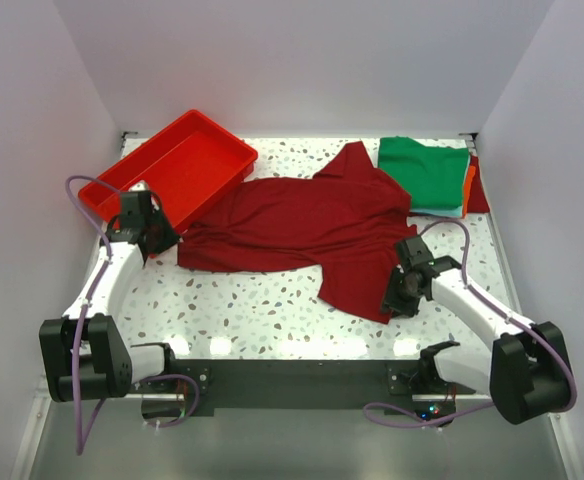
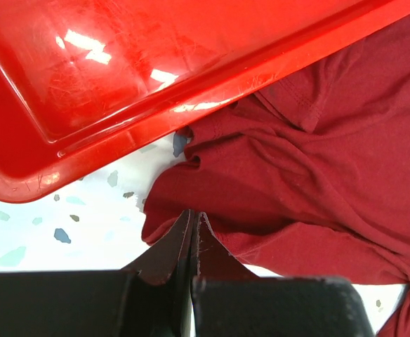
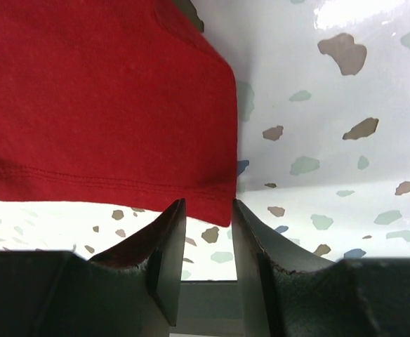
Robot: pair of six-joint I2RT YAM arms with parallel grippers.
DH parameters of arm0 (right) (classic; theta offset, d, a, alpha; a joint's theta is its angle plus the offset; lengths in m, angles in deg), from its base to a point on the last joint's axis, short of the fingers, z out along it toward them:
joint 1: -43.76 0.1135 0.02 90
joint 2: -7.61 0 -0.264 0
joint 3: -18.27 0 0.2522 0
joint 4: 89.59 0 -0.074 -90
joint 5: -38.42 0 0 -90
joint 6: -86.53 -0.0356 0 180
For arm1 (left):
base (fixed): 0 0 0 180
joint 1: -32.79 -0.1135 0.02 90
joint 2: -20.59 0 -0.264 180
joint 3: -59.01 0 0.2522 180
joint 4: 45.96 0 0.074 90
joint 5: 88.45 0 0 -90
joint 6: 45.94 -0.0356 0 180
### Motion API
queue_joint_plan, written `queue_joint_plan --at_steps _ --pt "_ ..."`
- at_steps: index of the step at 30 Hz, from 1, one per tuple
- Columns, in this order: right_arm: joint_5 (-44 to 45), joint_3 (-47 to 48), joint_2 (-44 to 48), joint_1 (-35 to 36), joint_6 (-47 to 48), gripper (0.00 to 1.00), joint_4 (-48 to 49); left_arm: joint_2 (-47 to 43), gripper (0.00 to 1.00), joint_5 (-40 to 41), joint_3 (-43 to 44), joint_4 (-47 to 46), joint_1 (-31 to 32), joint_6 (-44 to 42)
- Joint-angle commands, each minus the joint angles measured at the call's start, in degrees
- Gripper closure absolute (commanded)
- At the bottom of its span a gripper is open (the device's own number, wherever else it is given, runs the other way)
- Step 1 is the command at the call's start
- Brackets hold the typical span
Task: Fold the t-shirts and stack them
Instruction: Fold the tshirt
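Top external view has the maroon t-shirt spread over the middle of the bench, its long axis running left to right. One sleeve points to the far side and a flap hangs toward the near right. A folded green t-shirt lies at the far right corner on an orange edge, well apart from both arms. The red tray sits at the far left, with the maroon cloth touching its near rim.

The left end effector is at the shirt's left end with its fingers pressed together. In the left wrist view the cloth rises to the tips on both sides, so it looks pinched there.

The right end effector is at the near right flap. Its fingers stand apart and straddle the hem corner, which lies straight ahead in the gap, not yet clamped.

The shirt thus lies between the two arms, each nearest its own end. My judgement is that the next move depends on the right fingers pinching that corner cleanly. The cloth only just reaches into the gap, so a slight miss would catch only bench
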Motion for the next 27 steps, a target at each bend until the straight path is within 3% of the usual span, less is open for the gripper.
queue_joint_plan --at_steps 1,14,19,22,27 --pt "1.8 -1.5 1.2 0.7 -2.0 0.64 -1.5 -1.6 1.00 -0.9 -0.1 0.0 -0.4 -1.9" --pt "3.1 -3.7 -0.5 2.7 -3.7 0.70 2.9 -2.4 1.00 -1.1 -0.2 0.5 -0.5 -3.1" --pt "3.2 -2.9 -3.7 3.1 -3.1 0.82 5.3 -2.1 1.00 -1.1 -0.3 0.2 -0.5 -3.6" --pt "2.6 -2.1 -4.0 3.4 -2.4 0.99 5.9 -1.6 1.00 -1.4 0.0 0.5 -0.5 -3.7" --pt "3.3 1.7 -2.1 3.5 0.7 1.00 -1.1 -2.0 1.00 -2.4 0.4 2.6 -0.5 -2.3"
